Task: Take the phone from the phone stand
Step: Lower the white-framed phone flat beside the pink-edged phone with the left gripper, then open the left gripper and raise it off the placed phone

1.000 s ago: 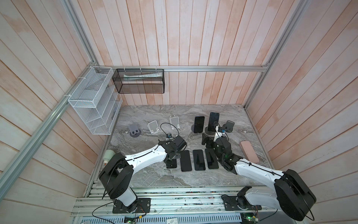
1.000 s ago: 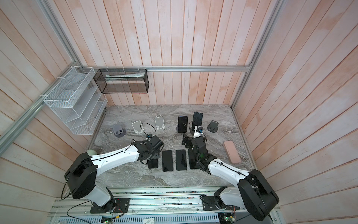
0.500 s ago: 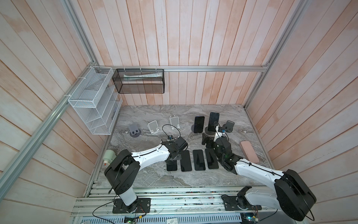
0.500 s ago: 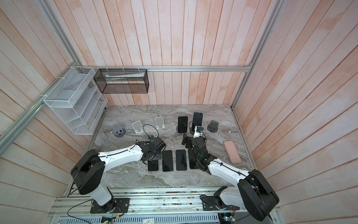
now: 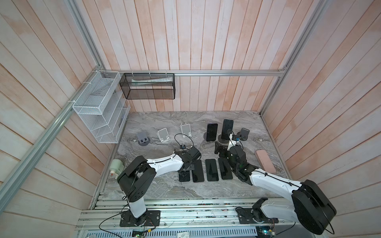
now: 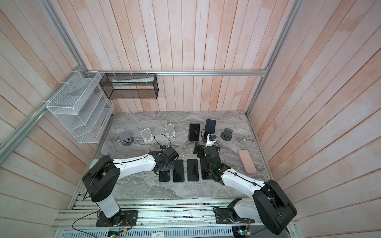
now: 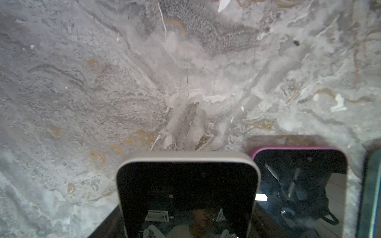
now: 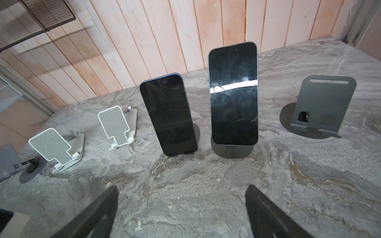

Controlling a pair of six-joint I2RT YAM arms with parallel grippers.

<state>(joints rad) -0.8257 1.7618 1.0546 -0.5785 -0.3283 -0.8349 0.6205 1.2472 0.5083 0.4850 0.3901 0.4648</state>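
My left arm [image 5: 165,164] and right arm [image 5: 272,180] wear white shells between bulky rounded black joints, thin black cables clipped alongside, flat black screwed base plates [image 5: 140,219], and my right gripper [image 8: 181,188] ends in matte black wedge fingers [image 8: 92,216].

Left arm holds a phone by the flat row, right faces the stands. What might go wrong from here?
1. The beige-cased phone in the left tool hangs right beside the pink-cased phone; lowering it may nudge that one.
2. The open right tool faces two phones standing close together; taking the tall phone may knock the blue-edged phone.
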